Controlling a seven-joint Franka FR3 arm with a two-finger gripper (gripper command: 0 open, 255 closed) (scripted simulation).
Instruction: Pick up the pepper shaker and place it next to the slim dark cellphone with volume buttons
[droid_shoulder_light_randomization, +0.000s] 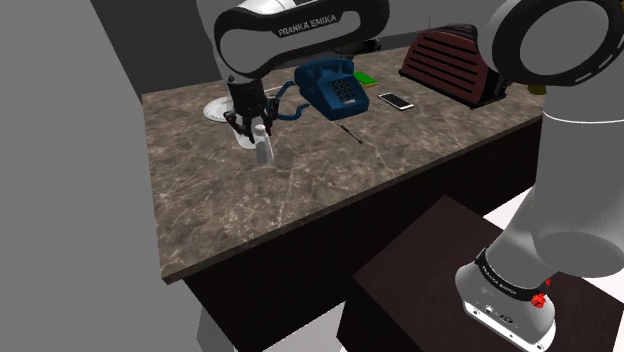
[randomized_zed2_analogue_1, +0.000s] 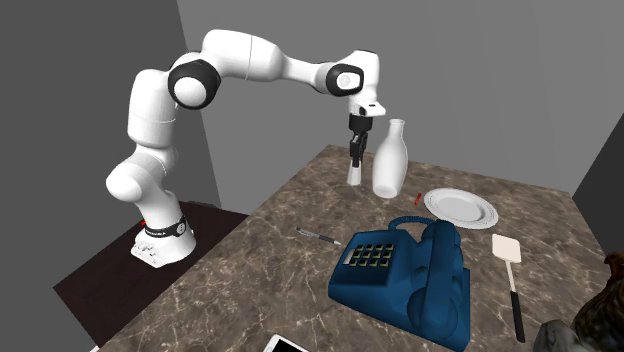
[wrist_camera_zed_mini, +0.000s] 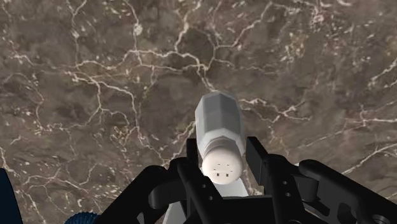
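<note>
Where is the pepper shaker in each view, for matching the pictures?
Shoulder view: pepper shaker upper left of centre, clasped by the gripper, left of the blue telephone.
Second exterior view: shaker upper centre, beside the white bottle, beyond the telephone.
Wrist view: shaker central, between the fingers.
Shared landmark: the blue telephone.

Flat white-edged cellphone (randomized_zed2_analogue_1: 287, 345) cut by the second exterior view's bottom edge, round white plate (droid_shoulder_light_randomization: 213, 108) partly behind our black tool (droid_shoulder_light_randomization: 258, 133), white faceted shaker (droid_shoulder_light_randomization: 263, 150) with its top masked by it
</note>
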